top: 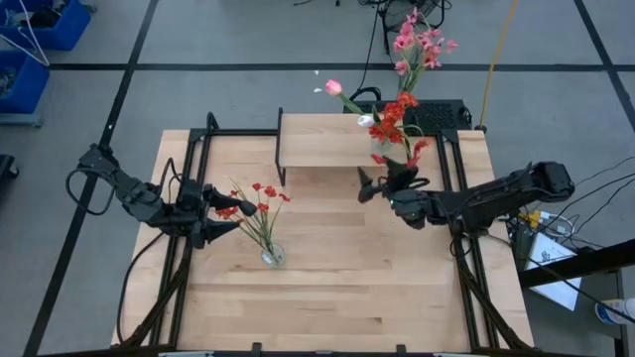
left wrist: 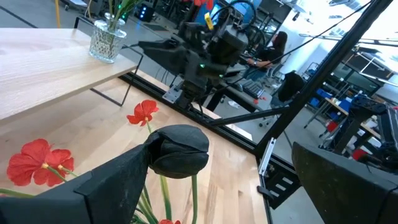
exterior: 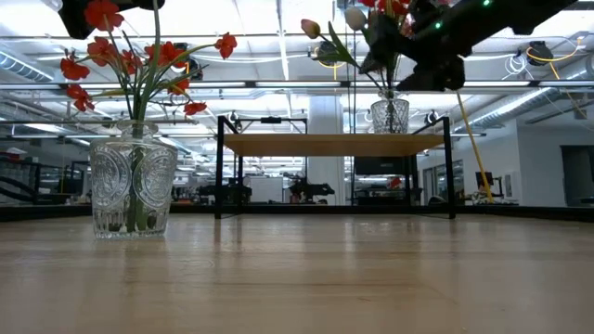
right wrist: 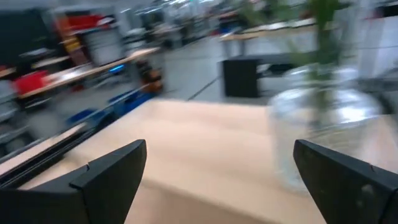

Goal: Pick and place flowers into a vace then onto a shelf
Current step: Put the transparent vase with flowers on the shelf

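Observation:
A clear glass vase with red-blossomed flowers stands on the tabletop left of centre. My left gripper hovers open beside those blossoms, on their left. A second glass vase stands on the right end of the shelf. It holds red and pink blossoms, a pink bud and a white bud. My right gripper is open just near of that vase. My left gripper has one finger standing right beside the red blossoms, with green stems passing behind it. Whether the finger touches them I cannot tell.
Black metal rails run along both sides of the table. A black box and cables lie past the far edge. Bare wood stretches from the vases to the near edge. A person sits in the room beyond.

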`<state>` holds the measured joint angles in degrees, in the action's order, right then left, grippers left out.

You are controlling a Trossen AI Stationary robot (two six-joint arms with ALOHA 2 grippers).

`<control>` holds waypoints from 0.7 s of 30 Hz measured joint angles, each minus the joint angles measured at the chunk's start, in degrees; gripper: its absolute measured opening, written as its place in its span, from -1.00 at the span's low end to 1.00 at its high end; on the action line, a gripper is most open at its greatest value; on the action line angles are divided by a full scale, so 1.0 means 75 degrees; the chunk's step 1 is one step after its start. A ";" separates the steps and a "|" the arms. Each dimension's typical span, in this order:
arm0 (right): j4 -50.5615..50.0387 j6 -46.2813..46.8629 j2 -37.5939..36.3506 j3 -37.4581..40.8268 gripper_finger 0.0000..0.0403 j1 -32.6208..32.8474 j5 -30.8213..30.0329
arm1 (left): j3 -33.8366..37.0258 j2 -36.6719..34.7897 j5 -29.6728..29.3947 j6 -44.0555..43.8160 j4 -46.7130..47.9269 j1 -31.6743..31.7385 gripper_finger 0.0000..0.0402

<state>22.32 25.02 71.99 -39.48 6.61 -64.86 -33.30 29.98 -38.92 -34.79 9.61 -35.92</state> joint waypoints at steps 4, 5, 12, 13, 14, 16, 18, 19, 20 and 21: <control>0.0360 -0.0683 0.0000 0.0000 0.99 0.0329 0.1448 | 0.0000 0.0002 0.0000 0.0000 0.0000 0.0000 0.99; 0.0418 -0.0780 0.0000 0.0000 0.99 0.0417 0.1800 | 0.0000 0.0001 0.0001 0.0000 0.0000 -0.0002 0.99; 0.0427 -0.0513 0.0010 0.0000 0.99 0.0795 0.3799 | 0.0000 0.0002 0.0002 0.0000 0.0000 -0.0003 0.99; 0.0461 -0.0452 0.0009 0.0000 0.99 0.0833 0.4146 | 0.0000 0.0003 0.0000 0.0000 0.0000 -0.0003 0.99; 0.0453 -0.0396 0.0009 0.0000 0.99 0.0869 0.4564 | 0.0000 0.0000 0.0000 0.0000 0.0000 0.0000 0.99; 0.0457 -0.0379 0.0012 0.0000 0.99 0.0965 0.5349 | 0.0000 0.0000 0.0000 0.0000 0.0000 -0.0001 0.99; 0.0766 -0.0522 0.0096 0.0000 0.99 0.1110 0.5674 | 0.0000 0.0000 0.0000 0.0000 0.0000 -0.0001 0.99; 0.1006 -0.0639 0.0214 -0.0007 0.99 0.1181 0.5626 | 0.0000 0.0003 0.0000 0.0000 0.0000 0.0000 0.99; 0.1153 -0.0785 0.0327 -0.0012 0.99 0.1252 0.5565 | 0.0000 0.0003 0.0000 0.0000 0.0000 0.0000 0.99; 0.1256 -0.0853 0.0462 -0.0012 0.99 0.1317 0.5499 | 0.0000 0.0003 0.0001 0.0000 0.0000 -0.0001 0.99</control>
<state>31.75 18.63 75.45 -39.57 16.48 -23.61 -33.30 30.00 -38.91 -34.79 9.61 -35.93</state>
